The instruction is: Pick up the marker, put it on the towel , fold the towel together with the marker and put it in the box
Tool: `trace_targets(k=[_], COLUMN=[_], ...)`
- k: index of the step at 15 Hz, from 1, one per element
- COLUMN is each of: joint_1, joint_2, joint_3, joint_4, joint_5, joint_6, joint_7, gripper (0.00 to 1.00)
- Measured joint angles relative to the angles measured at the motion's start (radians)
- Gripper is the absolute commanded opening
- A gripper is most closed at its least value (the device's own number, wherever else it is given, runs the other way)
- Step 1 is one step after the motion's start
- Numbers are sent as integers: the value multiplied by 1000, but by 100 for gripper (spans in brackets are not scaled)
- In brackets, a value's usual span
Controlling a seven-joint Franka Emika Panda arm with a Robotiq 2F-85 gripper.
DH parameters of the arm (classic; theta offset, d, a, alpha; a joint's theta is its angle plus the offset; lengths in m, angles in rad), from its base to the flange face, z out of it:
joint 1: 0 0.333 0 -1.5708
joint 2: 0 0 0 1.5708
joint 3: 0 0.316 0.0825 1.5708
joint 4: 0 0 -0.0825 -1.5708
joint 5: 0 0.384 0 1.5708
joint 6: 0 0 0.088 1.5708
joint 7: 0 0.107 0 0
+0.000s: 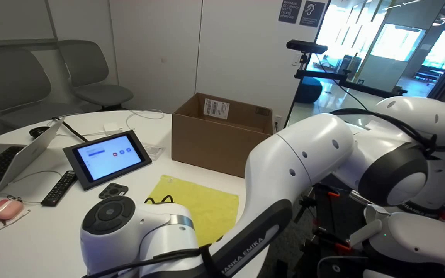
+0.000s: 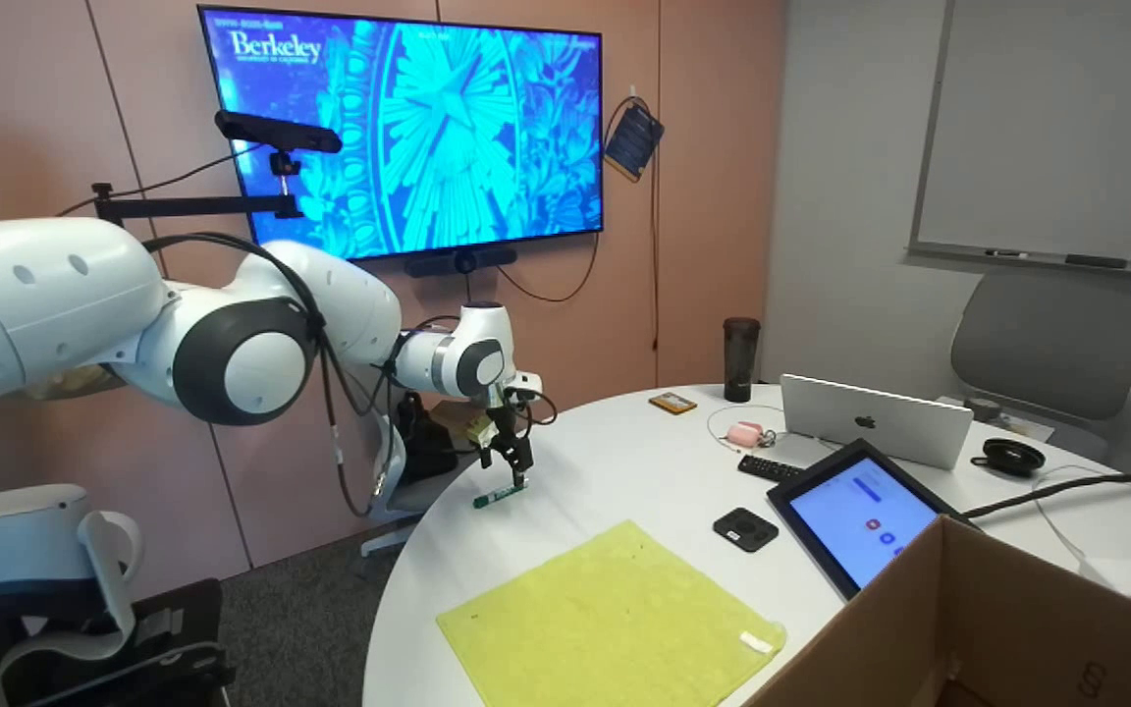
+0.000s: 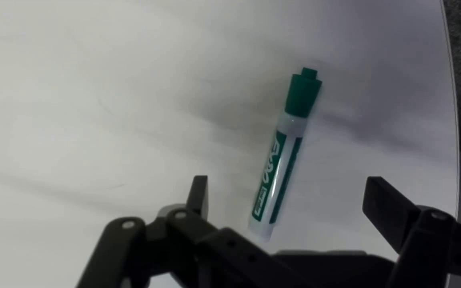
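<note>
In the wrist view the gripper (image 3: 287,193), low in the frame, has its fingers wide apart, the marker (image 3: 283,160) lying on the table (image 3: 94,124) right of centre, while in an exterior view the towel (image 2: 610,624) lies at bottom centre and the box (image 2: 988,619) stands lower right.

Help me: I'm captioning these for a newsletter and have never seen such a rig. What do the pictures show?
The white machine is a Franka Panda robot arm, ending in a black Robotiq gripper. Two pictures are taken from outside the robot, the wrist view from the arm itself, looking down. On the white table are a green Expo marker, a yellow-green towel, an open cardboard box, a tablet and an Apple laptop. Nothing is held: the jaws stand open, and in the wrist view part of the marker appears between them.
</note>
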Motion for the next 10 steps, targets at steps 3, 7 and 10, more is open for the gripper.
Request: trace_targets(k=[3,7,10], joint_1=[21,49,58], joint_2=[33,49,49], joint_3=[-13,-40,-54], joint_4=[25,29,28], joint_5=[0,0,0], joint_6=[-8,-10,-10], joint_7=[4,5,5], gripper=[100,73,48])
